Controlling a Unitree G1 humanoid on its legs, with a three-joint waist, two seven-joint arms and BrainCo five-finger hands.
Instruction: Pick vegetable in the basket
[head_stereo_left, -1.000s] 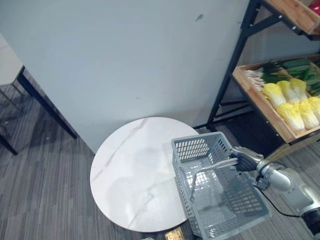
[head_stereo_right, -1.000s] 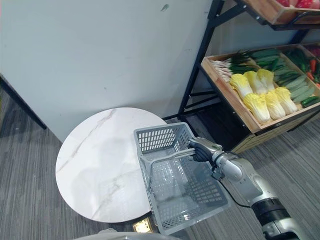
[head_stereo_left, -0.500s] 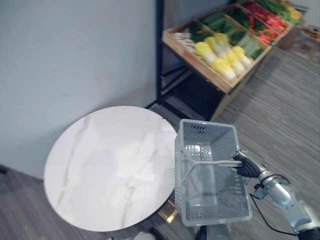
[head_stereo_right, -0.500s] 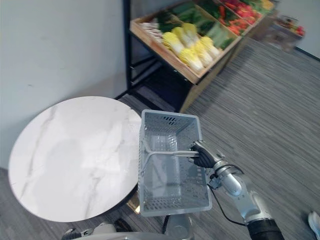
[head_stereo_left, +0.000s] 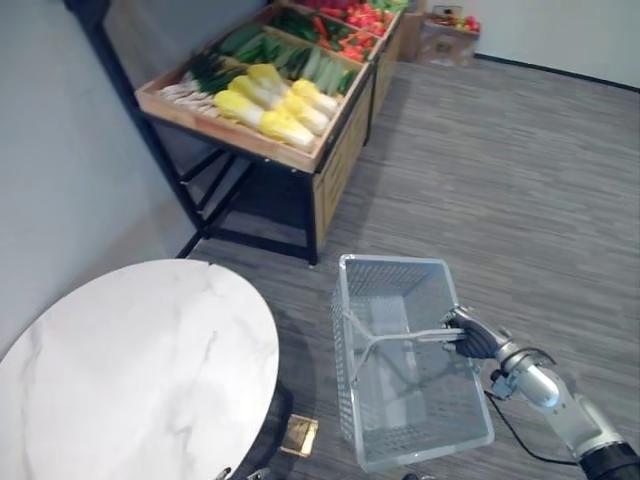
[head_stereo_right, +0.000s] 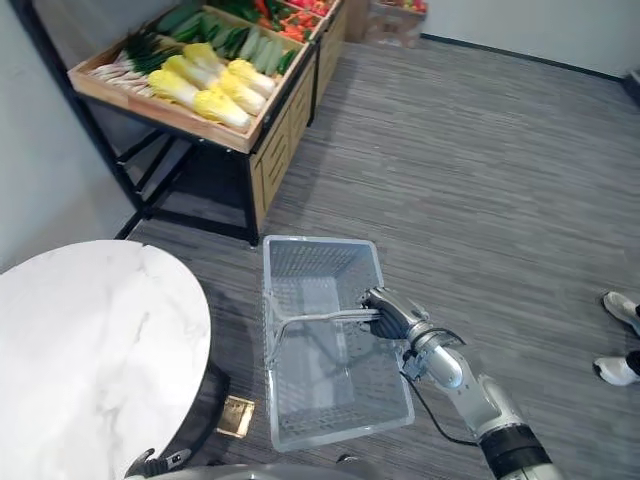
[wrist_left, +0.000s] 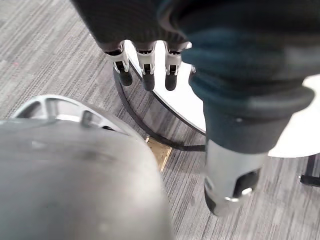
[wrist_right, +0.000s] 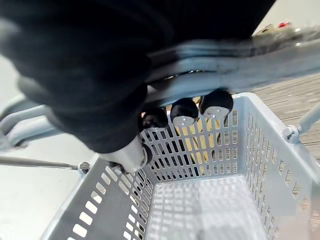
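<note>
Basket (head_stereo_left: 415, 440) of grey plastic mesh hangs from my right hand (head_stereo_left: 468, 338), whose fingers (wrist_right: 185, 113) are clenched round the basket's handle (head_stereo_left: 400, 340). In the right wrist view I see their dark tips curled under the bar, with the slotted walls just past them. Vegetables lie well apart from those fingers: yellow cabbages (head_stereo_left: 272, 104) in a row on the wooden shelf (head_stereo_left: 230, 135) of a dark-framed stand, green vegetables (head_stereo_left: 262, 45) beside them and red ones (head_stereo_left: 365, 14) farther along. A round white marble bench (head_stereo_left: 130, 370) stands on the far side of the basket from my right fingers. My left hand (wrist_left: 146, 75) hangs with its fingers released and straight above the grey floor (head_stereo_left: 520, 180), near the bench's edge. A person's shoes (head_stereo_right: 612, 370) show on the floor, away from my right hand.
</note>
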